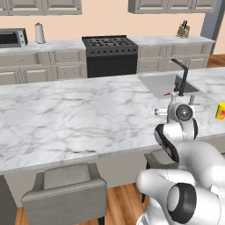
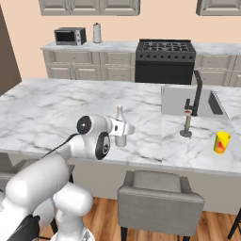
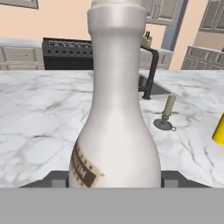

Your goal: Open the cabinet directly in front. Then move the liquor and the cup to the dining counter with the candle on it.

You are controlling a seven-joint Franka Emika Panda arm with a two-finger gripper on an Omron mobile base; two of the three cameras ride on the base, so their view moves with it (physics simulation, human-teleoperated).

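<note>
We count one pale grey-beige bottle (image 3: 116, 109), one bright yellow cylindrical cup (image 2: 221, 142), one slim beige candle on a round holder (image 2: 187, 126), one dark faucet (image 2: 196, 94), at least three grey upholstered stools (image 1: 66, 191), one black stove (image 2: 165, 60), one microwave (image 2: 70, 36).

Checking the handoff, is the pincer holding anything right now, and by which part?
Yes: the pincer holds the liquor bottle by its wide lower body, one finger on each side, upright above the dining counter.
</note>
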